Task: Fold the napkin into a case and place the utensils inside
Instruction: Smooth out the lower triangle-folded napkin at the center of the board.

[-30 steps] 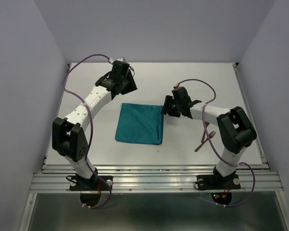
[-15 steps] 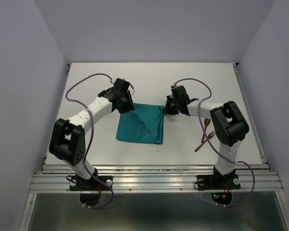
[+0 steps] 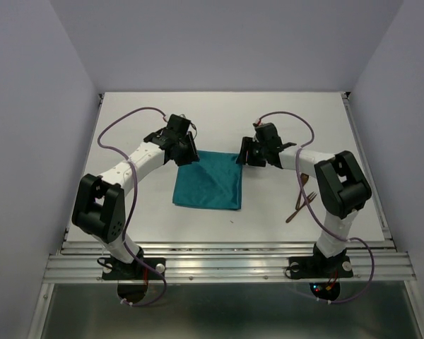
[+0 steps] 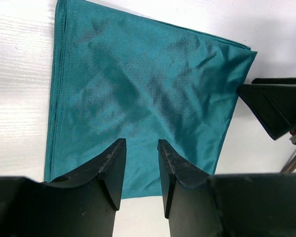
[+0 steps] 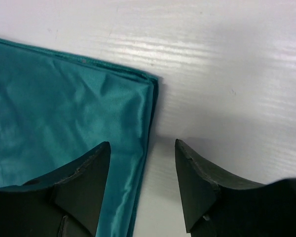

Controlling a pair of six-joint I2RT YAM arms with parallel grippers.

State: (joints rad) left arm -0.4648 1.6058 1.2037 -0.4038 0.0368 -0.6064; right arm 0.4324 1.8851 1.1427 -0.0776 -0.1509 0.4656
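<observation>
The teal blue-green square of thin, slightly shiny cloth napkin [image 3: 208, 182] lies flat and faintly creased in the middle of the top view, slightly skewed. Stacked hems at its upper right corner show it is folded in layers. The two thin reddish-brown utensils [image 3: 301, 204] lie close together and slanted at right of centre, well apart from the napkin, with the fork's tines at the upper end.

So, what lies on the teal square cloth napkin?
No object lies on this teal cloth napkin; the left gripper stands over one edge. What is under it is covered.
</observation>
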